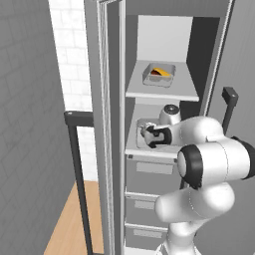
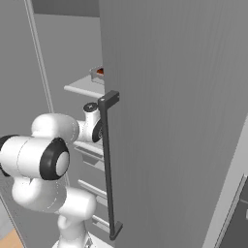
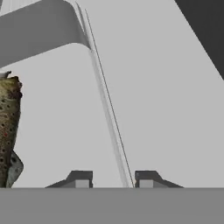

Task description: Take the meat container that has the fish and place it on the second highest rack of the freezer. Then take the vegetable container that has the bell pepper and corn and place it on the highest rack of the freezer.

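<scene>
High in the left base view, a shallow grey tray [image 1: 159, 75] of yellow corn [image 1: 160, 71] sits on the pale top shelf [image 1: 162, 91]; below it, the white arm's gripper [image 1: 145, 135] reaches over the second pale shelf [image 1: 133, 147]. At the hand view's left edge lies a speckled brown fish [image 3: 8, 127].

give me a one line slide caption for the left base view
Freezer open: the vegetable container with corn sits on the highest rack while the arm reaches onto the shelf below.

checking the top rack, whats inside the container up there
On the highest rack the container holds something yellow, likely the corn, beside a dark red patch, probably the bell pepper. The container's near wall covers their lower parts.
</scene>
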